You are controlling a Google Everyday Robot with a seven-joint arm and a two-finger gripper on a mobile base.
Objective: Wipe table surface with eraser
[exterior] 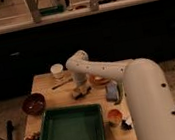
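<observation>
The table surface (45, 84) is a light tan wooden top. The eraser (81, 91), a small tan block with a dark base, lies on it just behind the green tray (71, 132). My gripper (80, 87) points straight down from the white arm and is shut on the eraser, pressing it against the wood near the table's middle.
A white cup (57, 70) and a thin stick (62, 83) lie at the back left. A dark red bowl (34, 103) sits at the left. An orange plate (99, 79), a blue-grey sponge (113, 91), a small orange-red peach (114, 115) and a black-headed brush (126, 123) are at the right.
</observation>
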